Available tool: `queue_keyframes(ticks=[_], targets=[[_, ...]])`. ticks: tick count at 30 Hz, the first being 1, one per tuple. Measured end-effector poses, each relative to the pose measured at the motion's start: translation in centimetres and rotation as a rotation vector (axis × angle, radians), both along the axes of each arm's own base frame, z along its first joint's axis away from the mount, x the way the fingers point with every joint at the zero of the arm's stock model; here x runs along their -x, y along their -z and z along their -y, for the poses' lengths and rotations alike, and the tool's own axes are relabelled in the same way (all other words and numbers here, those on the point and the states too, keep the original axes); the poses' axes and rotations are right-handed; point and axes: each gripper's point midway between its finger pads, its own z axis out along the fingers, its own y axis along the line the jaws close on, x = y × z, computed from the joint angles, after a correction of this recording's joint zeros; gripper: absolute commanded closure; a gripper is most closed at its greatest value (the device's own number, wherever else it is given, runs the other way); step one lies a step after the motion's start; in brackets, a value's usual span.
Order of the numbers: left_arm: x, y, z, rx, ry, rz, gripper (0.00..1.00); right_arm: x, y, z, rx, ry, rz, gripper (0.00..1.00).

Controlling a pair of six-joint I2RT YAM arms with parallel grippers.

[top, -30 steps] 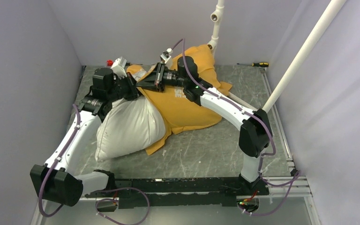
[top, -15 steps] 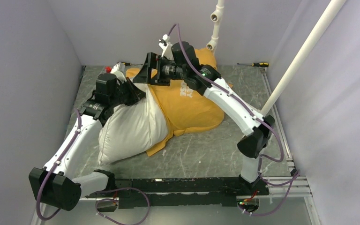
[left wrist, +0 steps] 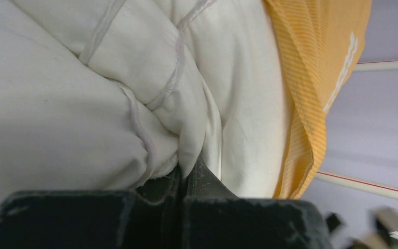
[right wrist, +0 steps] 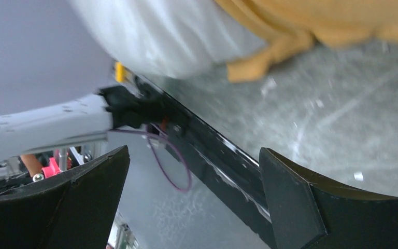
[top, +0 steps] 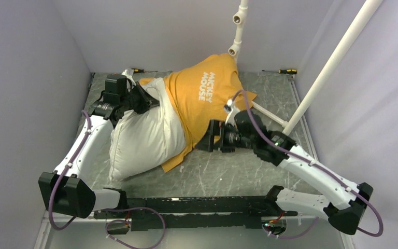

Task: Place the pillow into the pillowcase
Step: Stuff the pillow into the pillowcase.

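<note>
The white pillow [top: 145, 140] lies on the left of the table, its far-right end inside the orange-yellow pillowcase [top: 207, 96]. My left gripper [top: 149, 101] is at the pillow's far end, beside the case's mouth. In the left wrist view that gripper [left wrist: 189, 174] is shut on a fold of the pillow [left wrist: 83, 104], with the pillowcase [left wrist: 311, 78] hem just to the right. My right gripper [top: 203, 142] is moving well above the table at the case's near edge, open and holding nothing. The right wrist view shows the right gripper [right wrist: 193, 155] with its jaws wide apart. The pillow [right wrist: 160, 36] and pillowcase [right wrist: 300, 21] lie beyond it.
Two white pipes [top: 337, 57] [top: 238, 26] rise at the back right. A screwdriver [top: 285, 71] lies at the far right edge and another [top: 137, 70] at the far left. Grey walls close in both sides. The black base rail [top: 197, 205] runs along the near edge.
My right gripper opened, let go of the pillowcase at the far side and swung back toward the near right. The case now lies draped over the pillow's end. The left gripper kept its grip.
</note>
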Motion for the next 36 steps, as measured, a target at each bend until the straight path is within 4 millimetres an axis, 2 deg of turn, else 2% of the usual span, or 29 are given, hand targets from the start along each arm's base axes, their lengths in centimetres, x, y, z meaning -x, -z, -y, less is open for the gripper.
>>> queue_keyframes(ticks=[4,6,9,11,14,17,20,22,24,25,31,33,36], targets=[[0.2,0.1,0.1,0.035,0.001,-0.013,1.0,2.1,9.4,0.5,0.072,0.021,-0.167,0.01],[0.3,0.1,0.2,0.052,0.001,-0.017,1.0,2.9,13.4,0.3,0.11,0.025,-0.223,0.01],[0.4,0.1,0.4,0.08,0.007,-0.024,1.0,3.3,17.4,-1.0,0.146,0.043,-0.234,0.03],[0.5,0.0,0.6,0.095,0.012,-0.03,1.0,2.7,18.7,-2.3,0.136,0.063,-0.214,0.03],[0.7,-0.1,0.8,0.113,0.021,-0.04,1.0,0.8,19.9,-4.7,0.072,0.114,-0.174,0.06],[0.7,-0.1,1.0,0.123,0.033,-0.047,1.0,-1.1,21.1,-6.4,0.038,0.161,-0.149,0.17],[0.7,-0.3,1.3,0.144,0.038,-0.051,1.0,-3.2,22.7,-8.3,0.018,0.211,-0.131,0.43],[0.7,-0.6,1.5,0.168,0.043,-0.044,1.0,-4.5,23.6,-9.5,-0.002,0.237,-0.119,0.71],[0.7,-0.5,1.6,0.195,0.037,-0.032,1.0,-5.4,24.0,-10.6,-0.029,0.248,-0.111,0.94],[0.8,-0.5,1.6,0.206,0.033,-0.026,1.0,-5.7,24.0,-11.0,-0.04,0.249,-0.104,1.0],[1.4,-1.1,1.1,0.216,0.008,0.023,1.0,-5.2,22.4,-11.6,-0.079,0.207,-0.098,1.0],[1.4,-1.2,1.0,0.213,-0.001,0.029,1.0,-4.6,20.9,-11.2,-0.073,0.177,-0.093,1.0],[1.3,-1.0,0.9,0.208,-0.011,0.026,1.0,-3.6,17.2,-9.8,-0.083,0.14,-0.067,1.0]])
